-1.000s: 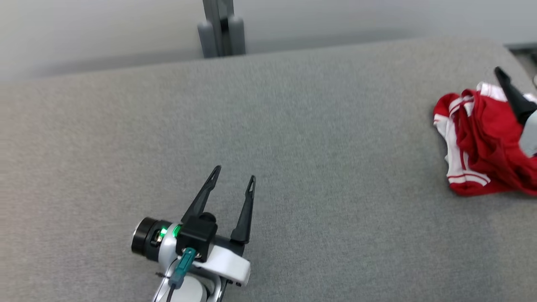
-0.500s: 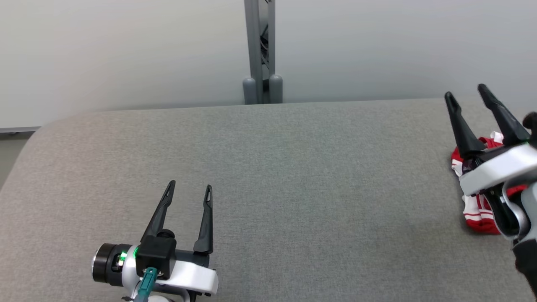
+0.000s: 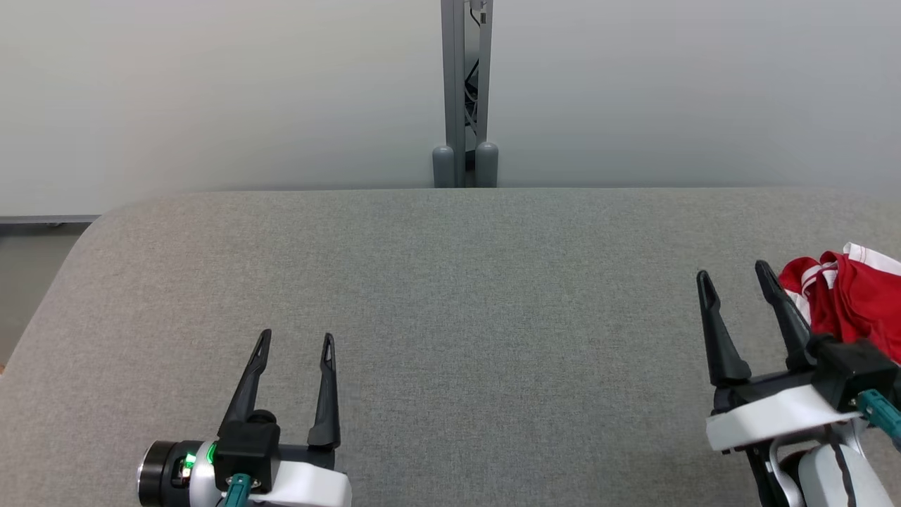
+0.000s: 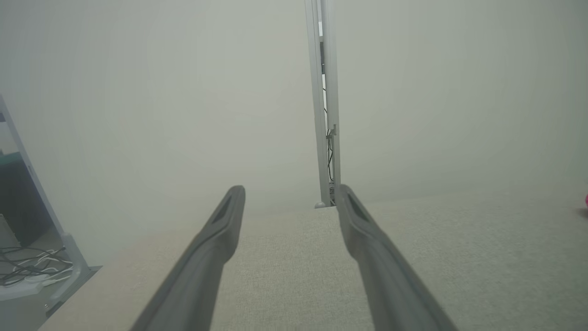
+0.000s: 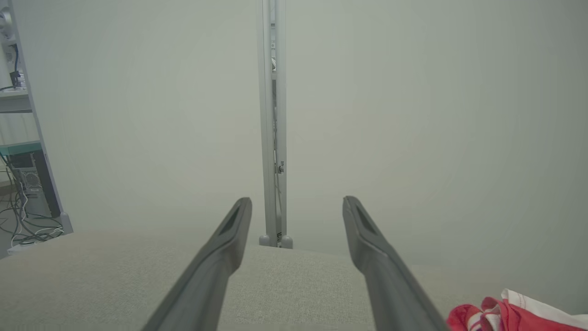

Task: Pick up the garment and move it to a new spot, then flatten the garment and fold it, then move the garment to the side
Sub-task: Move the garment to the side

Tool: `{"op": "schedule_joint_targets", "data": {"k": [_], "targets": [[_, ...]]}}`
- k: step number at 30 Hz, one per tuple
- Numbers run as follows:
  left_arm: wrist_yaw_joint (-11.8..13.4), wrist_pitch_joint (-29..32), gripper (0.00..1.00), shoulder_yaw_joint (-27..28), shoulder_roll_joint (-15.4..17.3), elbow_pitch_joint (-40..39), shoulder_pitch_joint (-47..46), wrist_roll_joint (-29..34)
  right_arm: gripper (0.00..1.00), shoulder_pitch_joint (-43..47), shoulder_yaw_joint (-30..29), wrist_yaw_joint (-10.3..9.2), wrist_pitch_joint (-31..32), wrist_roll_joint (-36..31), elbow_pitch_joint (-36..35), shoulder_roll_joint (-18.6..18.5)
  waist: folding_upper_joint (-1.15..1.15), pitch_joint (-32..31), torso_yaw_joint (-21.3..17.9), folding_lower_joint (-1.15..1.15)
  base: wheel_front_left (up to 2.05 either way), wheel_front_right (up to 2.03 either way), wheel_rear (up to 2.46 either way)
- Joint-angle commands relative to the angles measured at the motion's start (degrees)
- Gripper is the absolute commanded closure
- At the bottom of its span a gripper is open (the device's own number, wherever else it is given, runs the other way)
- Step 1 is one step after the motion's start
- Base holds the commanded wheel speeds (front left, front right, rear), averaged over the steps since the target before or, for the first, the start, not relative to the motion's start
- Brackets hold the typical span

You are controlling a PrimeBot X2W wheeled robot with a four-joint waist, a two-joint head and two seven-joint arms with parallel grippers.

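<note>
Red-and-white crumpled cloth garment [image 3: 855,299] lies bunched at the right edge of the grey fabric-covered table [image 3: 450,317], not held.
Probably light, limp and shapeless, so a raised fold or the white-striped hem looks best to pinch. The right gripper [image 3: 732,271] is just beside it and the left gripper [image 3: 296,334] is well apart at near left, both with jaws spread and empty. Nothing blocks the way.

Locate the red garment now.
Head view: the crumpled red-and-white fabric garment lies on the grey fabric surface at far right, just right of the right pincer.
</note>
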Motion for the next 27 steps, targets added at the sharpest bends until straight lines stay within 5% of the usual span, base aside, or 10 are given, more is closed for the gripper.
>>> {"op": "schedule_joint_targets", "data": {"k": [1, 27], "targets": [[-0.29, -0.18, 0.0, 0.45, 0.25, 0.28, 0.51, -0.53, 0.0, 1.64, -0.79, -0.03, 0.0, -0.95, -0.42, 0.42, 0.0, -0.09, 0.0, 0.0, 0.0, 0.0, 0.0], [-1.72, -0.18, 0.0, 2.06, 0.26, -1.98, 1.96, -2.63, 0.0, 5.49, -2.33, -0.03, 0.0, -2.08, -1.8, 2.18, 0.0, 0.14, -0.68, 0.0, 0.0, 0.0, 0.0]]}}
